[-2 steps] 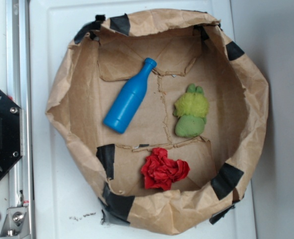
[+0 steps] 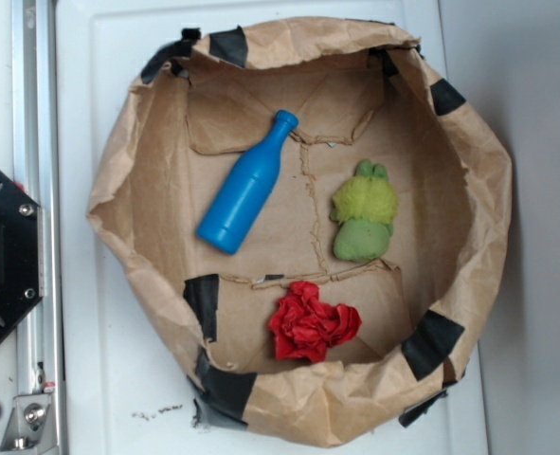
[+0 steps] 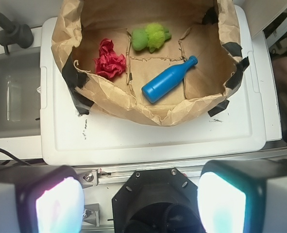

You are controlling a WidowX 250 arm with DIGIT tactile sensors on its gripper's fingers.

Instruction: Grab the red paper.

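Note:
The red paper [image 2: 312,323] [image 3: 109,60] is a crumpled bright red wad lying inside the brown paper basin [image 2: 133,185] [image 3: 133,104], near its rim. My gripper [image 3: 141,204] shows only in the wrist view, high above the robot base and well back from the basin. Its two pale fingers [image 3: 58,206] stand wide apart with nothing between them. The gripper does not appear in the exterior view.
A blue bottle [image 2: 246,185] [image 3: 167,80] lies tilted in the basin, and a green plush toy [image 2: 365,223] [image 3: 150,36] lies beside it. The basin sits on a white tray [image 2: 99,313] [image 3: 148,138]. The black robot base [image 2: 0,256] [image 3: 158,199] and a metal rail [image 2: 35,142] border the tray.

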